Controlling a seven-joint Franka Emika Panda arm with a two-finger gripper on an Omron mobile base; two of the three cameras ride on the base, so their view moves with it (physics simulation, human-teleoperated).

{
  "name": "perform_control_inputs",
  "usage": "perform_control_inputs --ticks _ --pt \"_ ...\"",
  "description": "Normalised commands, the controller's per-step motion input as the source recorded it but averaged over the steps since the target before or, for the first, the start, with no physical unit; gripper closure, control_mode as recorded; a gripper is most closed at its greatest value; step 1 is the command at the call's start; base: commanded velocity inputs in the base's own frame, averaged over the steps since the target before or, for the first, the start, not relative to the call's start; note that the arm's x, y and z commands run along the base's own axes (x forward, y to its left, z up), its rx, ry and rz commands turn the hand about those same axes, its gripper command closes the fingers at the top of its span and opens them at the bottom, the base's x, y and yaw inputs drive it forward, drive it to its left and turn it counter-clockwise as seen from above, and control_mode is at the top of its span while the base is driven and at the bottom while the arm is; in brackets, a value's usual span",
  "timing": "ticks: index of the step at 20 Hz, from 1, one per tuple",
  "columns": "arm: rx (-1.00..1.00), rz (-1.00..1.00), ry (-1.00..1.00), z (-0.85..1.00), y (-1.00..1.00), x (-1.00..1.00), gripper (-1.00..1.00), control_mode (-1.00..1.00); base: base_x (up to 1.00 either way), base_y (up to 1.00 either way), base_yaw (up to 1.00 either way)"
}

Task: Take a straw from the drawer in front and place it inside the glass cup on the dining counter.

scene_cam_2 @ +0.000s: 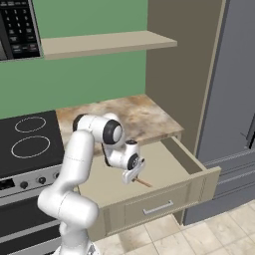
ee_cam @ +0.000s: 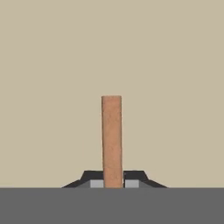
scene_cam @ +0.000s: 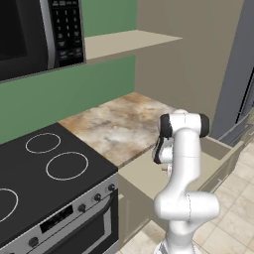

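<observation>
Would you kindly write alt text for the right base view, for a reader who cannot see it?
A white robot arm reaches down into an open beige drawer, its gripper at a thin reddish-brown straw on the drawer floor. Behind are a marbled worktop, a black stovetop and a green wall.

Reddish-brown straw (ee_cam: 111, 140), cream-beige drawer (scene_cam_2: 164, 199), brown-marbled worktop (scene_cam_2: 134, 117), green wall (scene_cam_2: 89, 79).

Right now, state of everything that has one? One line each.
drawer: pulled open, cream floor exposed.
straw: between the fingertips, apparently gripped; far end pokes out past the hand in the right base view.
gripper: down in the drawer, closed on the straw.
oven door: shut.
stove burners: dark, no glow.
</observation>
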Motion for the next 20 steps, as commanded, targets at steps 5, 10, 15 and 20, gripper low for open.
perform_control_inputs --ticks 5,10,15,20 --pt "0.02 0.00 -0.06 0.35 -0.23 -0.21 1.00 -1.00 0.00 0.00 0.00" --pt "0.00 0.00 -0.06 1.00 -0.04 -0.11 1.00 -1.00 0.00 0.00 0.00" --pt "0.00 0.00 0.00 1.00 0.00 -0.04 1.00 -1.00 0.00 0.00 0.00" --pt "0.00 0.00 0.00 1.00 0.00 -0.20 1.00 -1.00 0.00 0.00 0.00"
